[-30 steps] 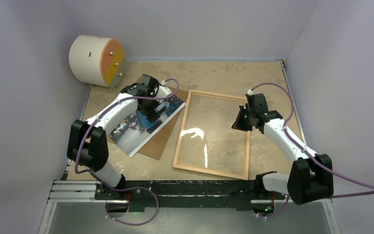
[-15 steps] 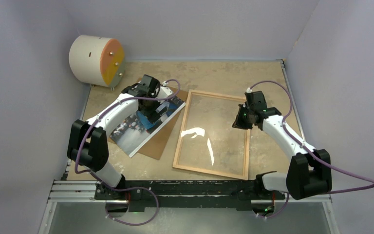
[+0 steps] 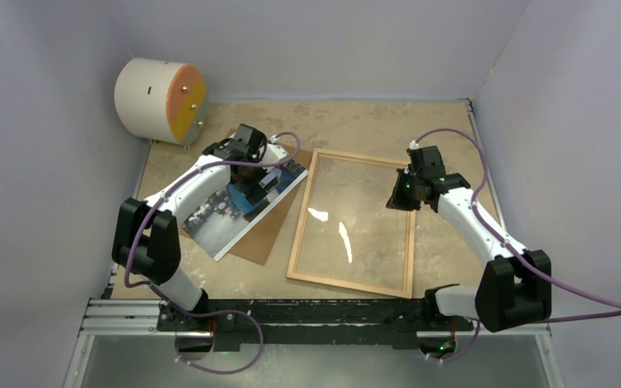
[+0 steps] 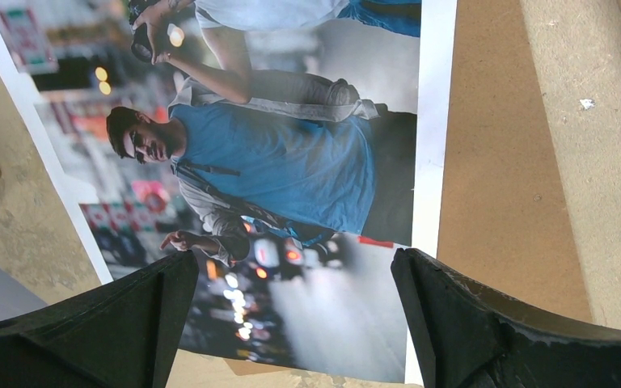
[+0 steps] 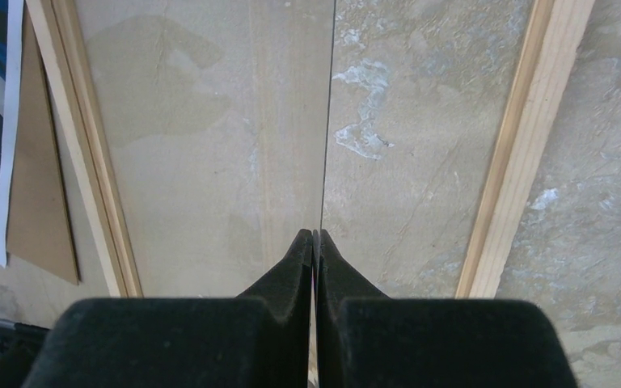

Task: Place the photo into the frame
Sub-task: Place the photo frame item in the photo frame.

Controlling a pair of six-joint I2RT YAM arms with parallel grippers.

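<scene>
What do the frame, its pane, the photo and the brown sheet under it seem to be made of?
The frame: pale bare wood, faint grain.
The pane: clear glass or plastic, cannot tell which; it throws glare.
The photo: glossy paper print, white border.
The sheet: likely fibreboard, matte brown, no grain.

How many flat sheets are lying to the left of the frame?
2. The photo lies picture-side up left of the frame. The brown backing sheet lies under it, sticking out along its frame-side edge. Anything further beneath them would be hidden.
</scene>
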